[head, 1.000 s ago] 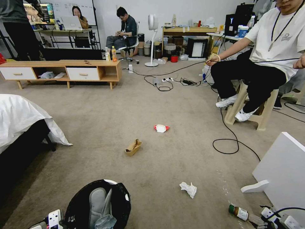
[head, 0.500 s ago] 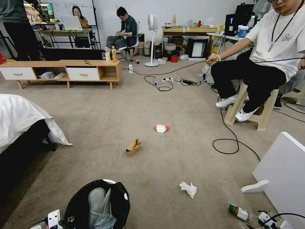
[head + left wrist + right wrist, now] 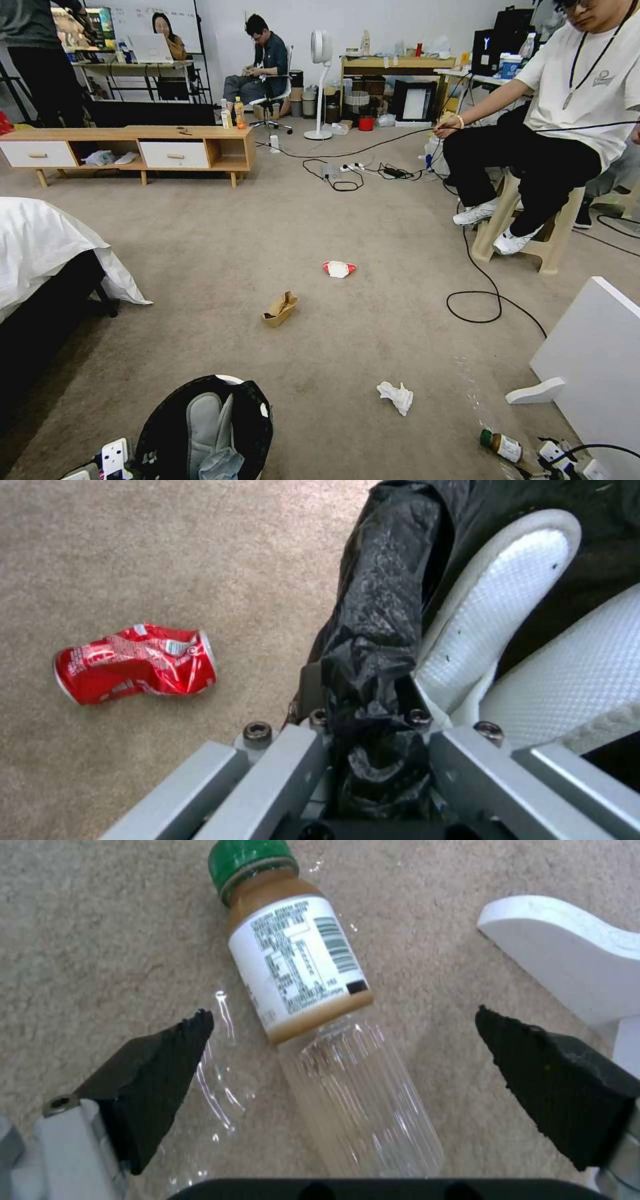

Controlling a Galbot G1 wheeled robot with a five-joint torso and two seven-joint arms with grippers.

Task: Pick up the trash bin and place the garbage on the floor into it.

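Observation:
The trash bin [image 3: 207, 427], white-rimmed with a black bag, hangs low at my left side. My left gripper [image 3: 120, 460] is shut on its bagged rim [image 3: 370, 705], and the grey flap [image 3: 507, 595] shows inside. A clear plastic bottle [image 3: 313, 1015] with a green cap lies on the floor [image 3: 333, 220], and my right gripper [image 3: 343, 1040] hovers open over it, one finger on each side. In the head view the bottle [image 3: 503, 445] lies by the right gripper [image 3: 567, 460]. Other garbage on the carpet: a white tissue [image 3: 396, 396], tan cardboard [image 3: 280, 309], a red-and-white packet [image 3: 339, 269] and a crushed red can [image 3: 137, 662].
A bed with a white sheet [image 3: 47, 253] stands at the left. A white panel with a foot [image 3: 593, 360] stands close on the right, beside the bottle. A black cable [image 3: 477, 293] loops over the carpet toward a seated person's stool [image 3: 527, 227]. A low wooden cabinet [image 3: 133, 150] lines the back.
My right gripper has sunk a little lower and shifted left, closer to the bottle. The bin and the litter on the carpet lie as before.

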